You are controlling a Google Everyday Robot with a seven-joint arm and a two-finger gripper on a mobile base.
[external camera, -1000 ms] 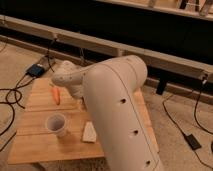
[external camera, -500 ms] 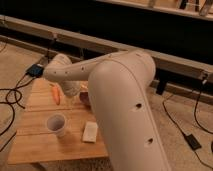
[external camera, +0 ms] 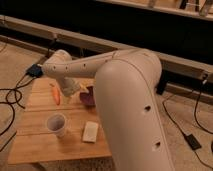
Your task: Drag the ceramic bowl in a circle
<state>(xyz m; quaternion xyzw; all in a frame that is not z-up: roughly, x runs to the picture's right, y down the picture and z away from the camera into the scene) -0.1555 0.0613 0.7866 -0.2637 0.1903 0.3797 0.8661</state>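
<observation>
The ceramic bowl (external camera: 89,98) is dark maroon and sits on the wooden table (external camera: 40,137), near its middle at the far side. My white arm (external camera: 125,90) reaches in from the right, bends over the table's far left part and points down. My gripper (external camera: 80,90) is well above the table, to the left of the bowl, partly hidden behind the wrist. The right part of the bowl is hidden by the arm.
An orange carrot-like object (external camera: 55,93) lies left of the bowl. A white cup (external camera: 56,124) stands at the front left. A white flat packet (external camera: 91,131) lies in front of the bowl. Black cables (external camera: 12,97) run over the floor at the left.
My arm has swung back and to the right, uncovering more of the table. The wrist has risen. The bowl has barely moved.
</observation>
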